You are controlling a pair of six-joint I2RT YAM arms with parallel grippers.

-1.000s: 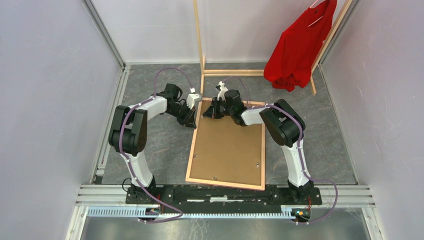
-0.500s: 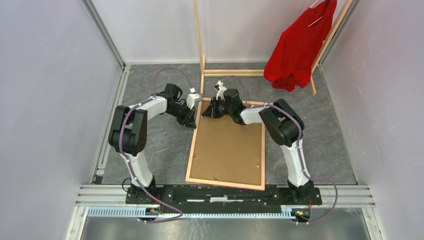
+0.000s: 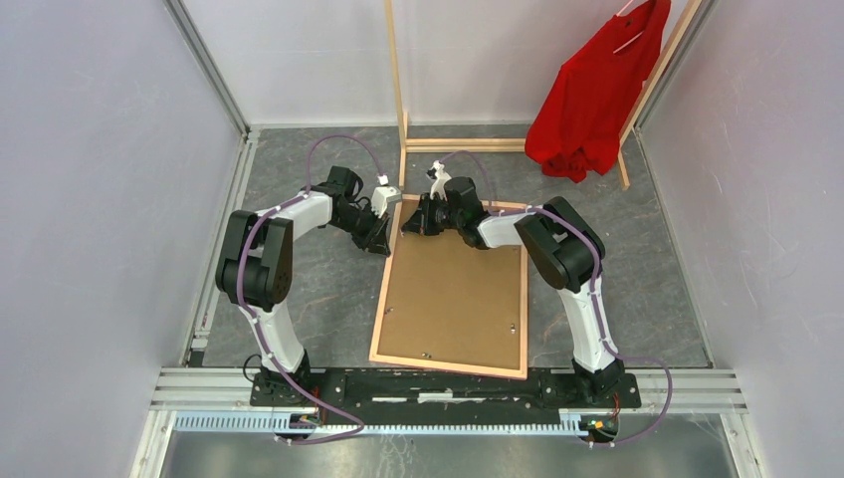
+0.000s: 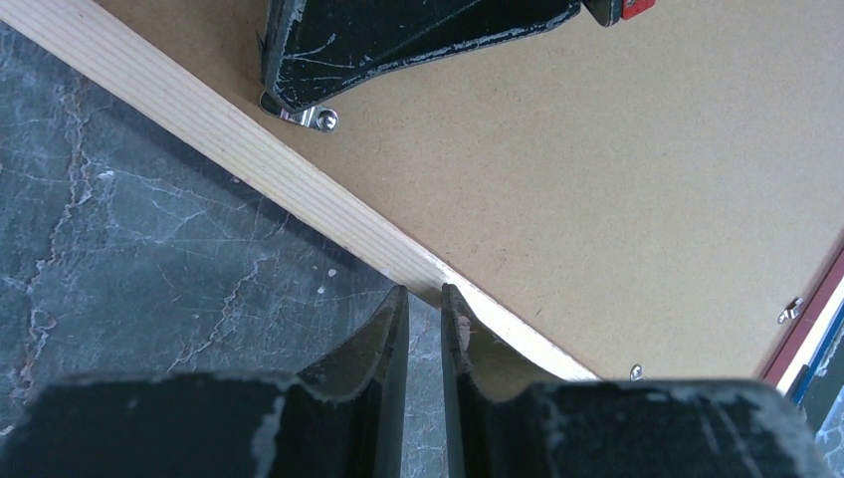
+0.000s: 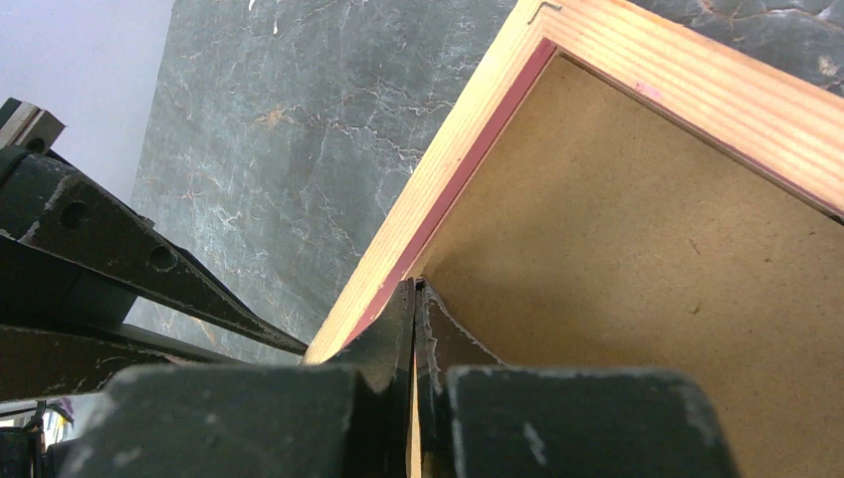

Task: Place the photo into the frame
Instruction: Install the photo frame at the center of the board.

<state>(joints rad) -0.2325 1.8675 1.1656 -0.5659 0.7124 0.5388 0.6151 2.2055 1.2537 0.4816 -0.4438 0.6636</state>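
We find the frame [image 3: 453, 299] lying face down on the table [image 3: 318, 289], brown backing up, between the two arms. Left end effector [image 4: 423, 296]: narrow gap, tips at the left wood rim; whether it grips, we cannot tell. Right end effector [image 5: 415, 291]: fingers pressed together, tips at the inner rim near the far left corner.

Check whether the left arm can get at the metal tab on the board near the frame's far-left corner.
Probably not cleanly. The tab lies just past the left pincer, across the frame's wooden edge, but the shut right pincer sits partly over it on the board.
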